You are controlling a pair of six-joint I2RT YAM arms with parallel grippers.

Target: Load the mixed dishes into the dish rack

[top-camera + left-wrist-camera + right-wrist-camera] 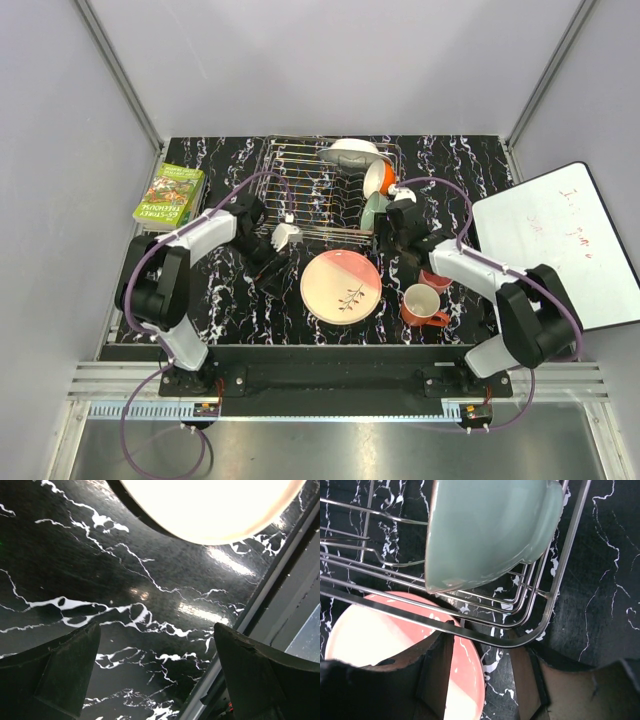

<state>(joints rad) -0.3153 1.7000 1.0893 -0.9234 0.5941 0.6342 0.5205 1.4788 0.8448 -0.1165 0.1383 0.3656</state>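
At dish rack corner, right wrist view: pale green bowl tilted.

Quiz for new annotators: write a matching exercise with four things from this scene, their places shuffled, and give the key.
Things:
1. pale green bowl
2. peach-pink plate
3. orange mug
4. green book

Places:
A. flat on the table, in front of the dish rack
B. upright on the table, right of the plate
C. at the table's far left
D. on edge inside the rack's near right corner

Pairs: 1-D, 2-A, 3-B, 4-C
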